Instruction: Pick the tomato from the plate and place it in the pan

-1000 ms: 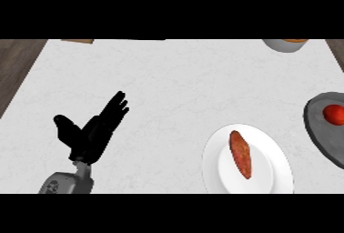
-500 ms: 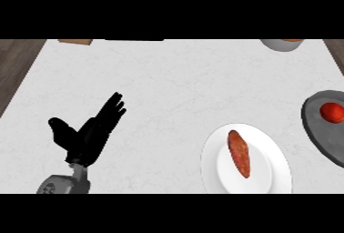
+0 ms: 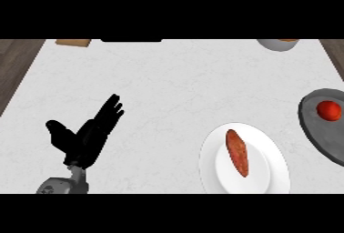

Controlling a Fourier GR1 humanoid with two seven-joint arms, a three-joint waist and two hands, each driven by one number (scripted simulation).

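A round red tomato [image 3: 329, 110] lies inside the dark grey pan [image 3: 321, 132] at the right edge of the counter. Left of the pan stands a white plate [image 3: 269, 175] with an elongated reddish-orange vegetable [image 3: 237, 152] lying on it. My left hand [image 3: 86, 136] rests over the counter at the lower left, fingers straight and pointing up and to the right, thumb spread, holding nothing. It is far from the plate and the pan. My right hand does not show.
A grey bowl [image 3: 277, 44] with something orange in it sits at the far right back edge. A brown board [image 3: 73, 42] and a dark object [image 3: 131, 40] lie along the back edge. Wooden floor shows past the counter's left side.
The left hand has drifted slightly down and left. The tomato, plate and pan have not moved.
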